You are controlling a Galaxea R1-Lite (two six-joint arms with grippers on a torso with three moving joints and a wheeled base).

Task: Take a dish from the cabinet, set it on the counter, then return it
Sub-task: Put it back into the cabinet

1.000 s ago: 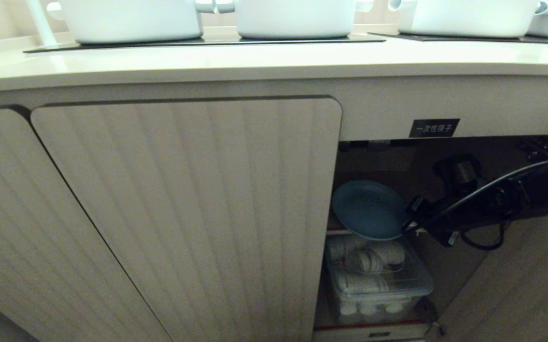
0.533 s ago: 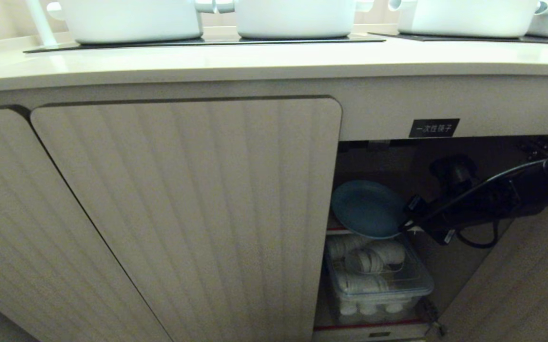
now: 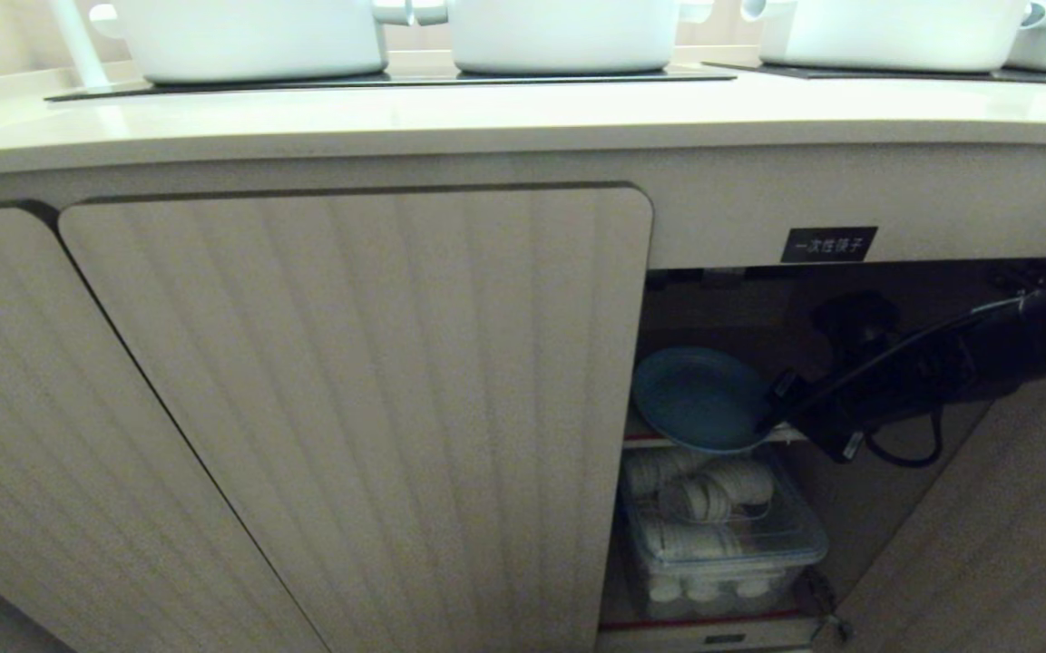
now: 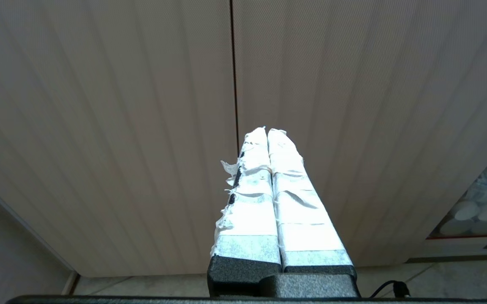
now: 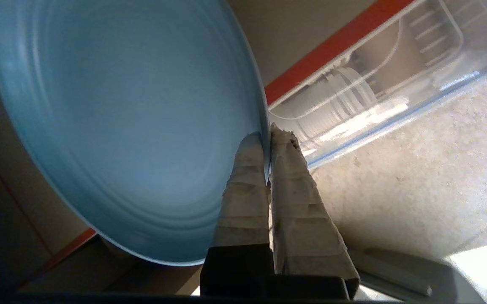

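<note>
**Plate eases deeper into the cabinet**

The blue plate (image 3: 699, 399) has slid a little farther left and back over the shelf of the cabinet (image 3: 350, 408), so the return looks nearly done. The right gripper (image 5: 267, 134) reaches in angled steeply down from the right, jaws pinching the plate's rim. The left gripper (image 4: 266, 131) hangs parked, jaws pressed together.

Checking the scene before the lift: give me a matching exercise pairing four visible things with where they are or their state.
Things:
1. dish
2. right pincer
3. left pincer
4. clear container

States:
A. shut on nothing, facing the ribbed door
B. on the cabinet floor, below the shelf
C. clamped on the dish's rim
D. light blue, held at the shelf

Pairs: 1-D, 2-C, 3-A, 4-B
</note>
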